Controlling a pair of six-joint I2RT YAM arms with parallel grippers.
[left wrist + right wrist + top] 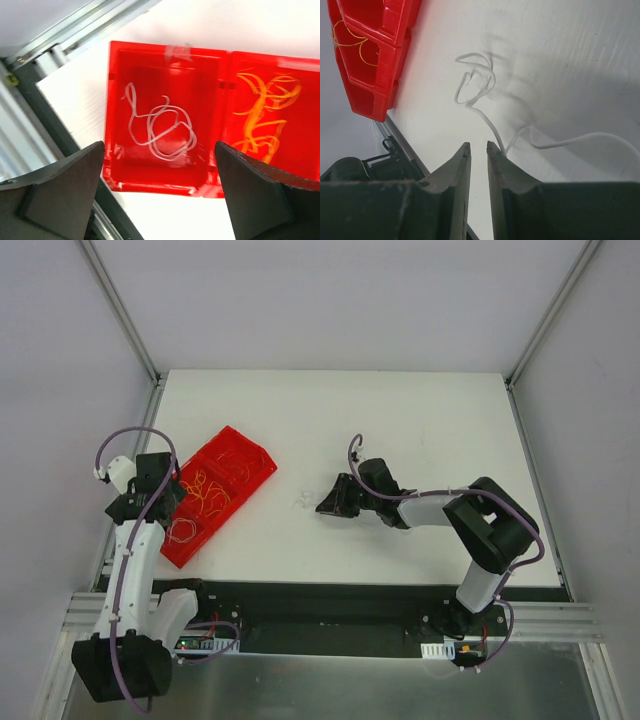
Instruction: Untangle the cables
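Observation:
A red tray [250,452] lies at the left of the table. Its near compartment holds a loopy whitish cable [162,127], and the one beside it holds orange and yellow cables [262,117]. My left gripper [159,150] is open wide and empty over the tray's near end [165,495]. Another whitish cable [475,85] lies curled on the table. My right gripper [478,144] is low over the table [325,505], its jaws a narrow gap apart with nothing between them. That cable runs past the outside of the right finger [507,170].
The tray also shows in the right wrist view [375,45], to the upper left, with yellow wire in it. A metal rail [60,45] runs along the table's left edge. White walls enclose the table.

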